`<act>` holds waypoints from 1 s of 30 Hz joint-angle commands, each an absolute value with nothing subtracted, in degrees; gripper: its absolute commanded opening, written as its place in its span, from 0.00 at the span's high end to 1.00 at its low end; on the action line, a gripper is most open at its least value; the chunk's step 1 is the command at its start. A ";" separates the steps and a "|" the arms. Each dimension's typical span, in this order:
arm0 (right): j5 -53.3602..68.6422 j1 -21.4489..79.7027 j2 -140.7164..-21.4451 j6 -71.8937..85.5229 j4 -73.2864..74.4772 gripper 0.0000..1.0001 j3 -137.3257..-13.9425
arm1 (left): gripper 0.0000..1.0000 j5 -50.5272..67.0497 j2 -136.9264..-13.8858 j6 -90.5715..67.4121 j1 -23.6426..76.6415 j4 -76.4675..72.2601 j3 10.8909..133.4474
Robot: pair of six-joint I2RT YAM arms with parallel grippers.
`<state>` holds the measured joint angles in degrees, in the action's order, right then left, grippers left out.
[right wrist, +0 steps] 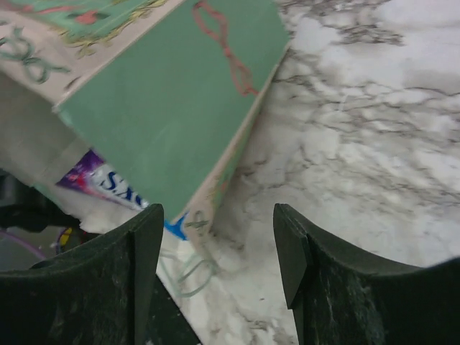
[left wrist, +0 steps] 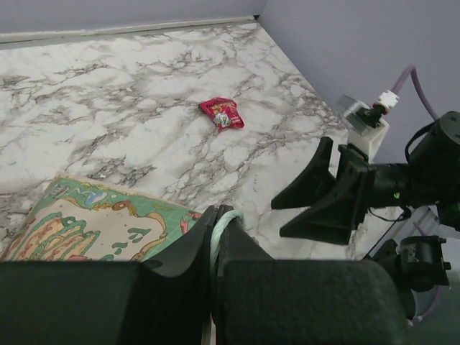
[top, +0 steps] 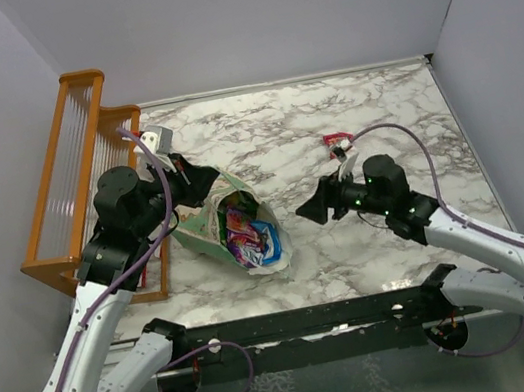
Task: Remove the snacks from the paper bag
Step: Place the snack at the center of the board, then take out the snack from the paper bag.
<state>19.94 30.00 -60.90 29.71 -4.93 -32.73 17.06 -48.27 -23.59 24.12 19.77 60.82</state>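
The pale-green paper bag [top: 209, 228] lies tipped on the marble table, its mouth facing the near edge. Several shiny snacks [top: 249, 237] in pink, purple and blue show in its mouth. My left gripper [top: 201, 181] is shut on the bag's thin loop handle [left wrist: 220, 228] at the bag's far top; the bag's printed side [left wrist: 86, 223] lies below it. My right gripper [top: 310, 210] is open and empty, just right of the bag. In the right wrist view its fingers [right wrist: 217, 223] frame the bag's corner [right wrist: 172, 100], a purple-white snack [right wrist: 108, 181] and the other loop handle [right wrist: 188, 272]. One red snack [top: 337, 142] lies alone on the table and also shows in the left wrist view [left wrist: 223, 113].
An orange wooden rack [top: 67, 185] stands along the left wall, right behind my left arm. Walls close the table at the back and on both sides. My right gripper [left wrist: 316, 198] also shows in the left wrist view.
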 commanded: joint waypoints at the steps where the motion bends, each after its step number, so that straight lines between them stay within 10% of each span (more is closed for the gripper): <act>1: 10.63 40.65 -56.45 34.07 -0.09 0.39 -33.87 | 1.00 15.96 -46.70 -22.96 24.08 17.47 61.06; 16: -15.81 66.88 -63.53 35.65 2.65 0.63 -41.58 | 1.00 15.67 -47.74 -22.87 24.08 17.88 61.93; 30: -39.77 73.38 -81.16 37.39 9.28 0.55 -51.15 | 1.00 15.47 -47.72 -22.72 24.08 18.43 61.83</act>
